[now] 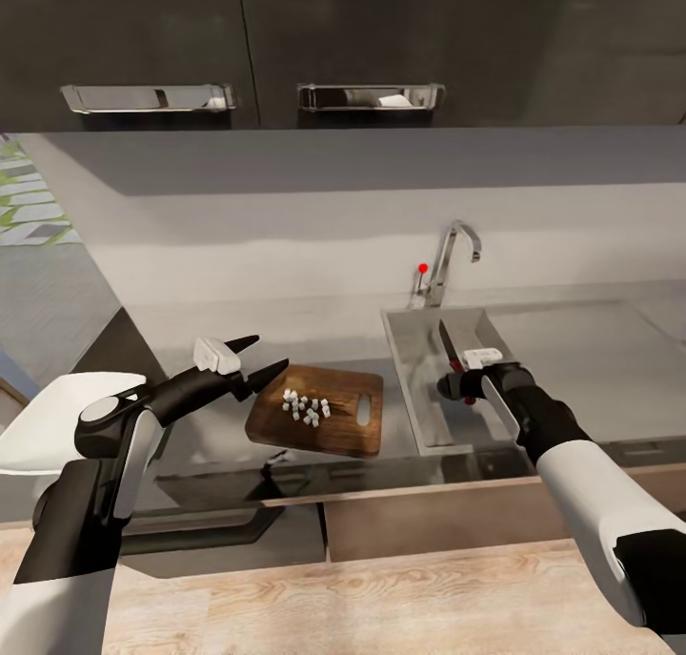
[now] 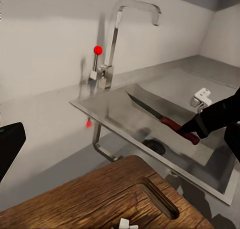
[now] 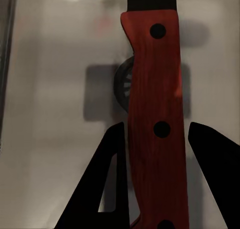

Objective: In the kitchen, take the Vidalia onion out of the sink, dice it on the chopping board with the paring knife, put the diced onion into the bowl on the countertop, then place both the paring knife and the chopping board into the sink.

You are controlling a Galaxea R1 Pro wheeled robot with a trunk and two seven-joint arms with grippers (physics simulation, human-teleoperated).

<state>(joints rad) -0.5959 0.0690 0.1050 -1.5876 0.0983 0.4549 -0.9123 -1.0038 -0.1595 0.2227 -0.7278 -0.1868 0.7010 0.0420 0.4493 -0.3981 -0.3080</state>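
Observation:
The dark wooden chopping board [image 1: 329, 424] [image 2: 100, 199] lies on the grey countertop [image 1: 591, 369], just left of the sink [image 1: 419, 417] [image 2: 120, 111]. A small heap of white diced onion [image 1: 307, 407] [image 2: 125, 223] sits on the board. Beside the board's left end, my left gripper [image 1: 272, 350] hovers open and empty. Over the sink basin, my right gripper [image 1: 455, 386] [image 3: 157, 129] is shut on the paring knife [image 1: 448, 342] [image 2: 157, 115] [image 3: 155, 104], holding its reddish handle above the drain [image 3: 120, 86] [image 2: 155, 146]. The blade points toward the faucet. The bowl is out of view.
A curved chrome faucet [image 1: 455, 255] [image 2: 117, 34] with a red knob [image 1: 422, 268] [image 2: 98, 50] stands behind the sink. Dark wall cabinets with steel handles [image 1: 370, 95] hang overhead. The countertop ends at the left near my left arm, and bare worktop extends right of the sink.

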